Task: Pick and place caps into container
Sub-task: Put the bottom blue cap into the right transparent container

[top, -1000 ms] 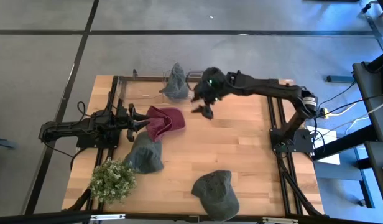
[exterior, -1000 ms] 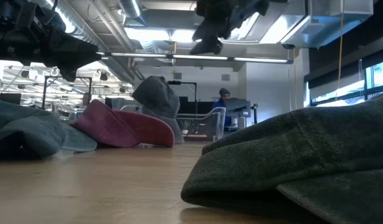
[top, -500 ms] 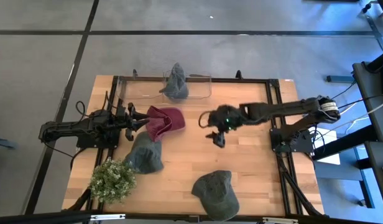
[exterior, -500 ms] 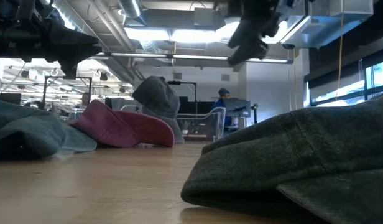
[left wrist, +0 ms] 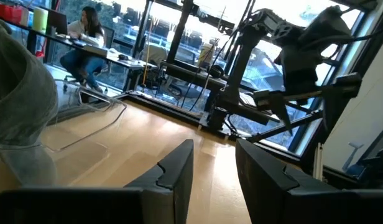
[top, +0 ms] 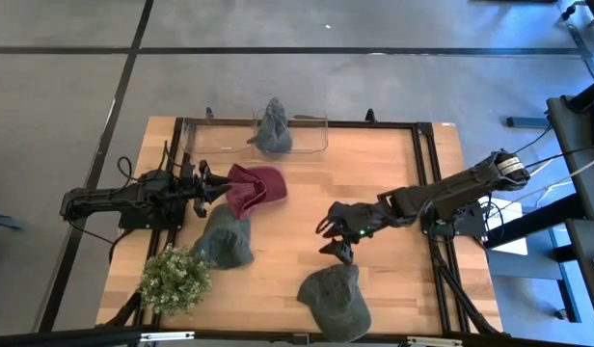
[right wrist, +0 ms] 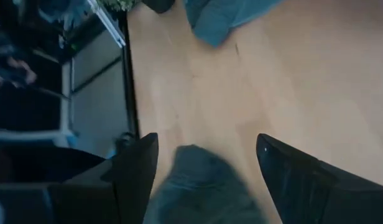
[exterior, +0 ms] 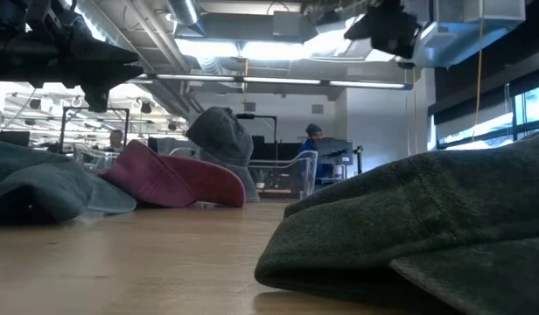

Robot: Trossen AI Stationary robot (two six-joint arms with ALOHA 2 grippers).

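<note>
Low and right of centre in the high view, the right gripper [top: 334, 247] hangs over bare wood just above the near grey-green cap [top: 335, 300], its fingers spread wide and empty; in its own wrist view that cap's crown [right wrist: 201, 186] shows between the two dark fingers. This looks like the approach to the next pick. To do it well, the gripper should drop squarely onto the crown's raised fabric, not the flat brim, and pinch a fold thick enough not to slip; soft cloth will sag, so a lift high enough to clear the bin wall seems wise.

Up at top centre sits the clear container [top: 304, 135], with one grey-green cap [top: 272, 128] draped near its middle, though whether it lies fully inside is hard to tell from above. At left of centre the maroon cap [top: 255, 188] lies just beside the left gripper [top: 212, 186], whose fingers stand partly apart on nothing. Another grey-green cap [top: 225, 238] rests below it, near the bushy plant [top: 174, 280].
</note>
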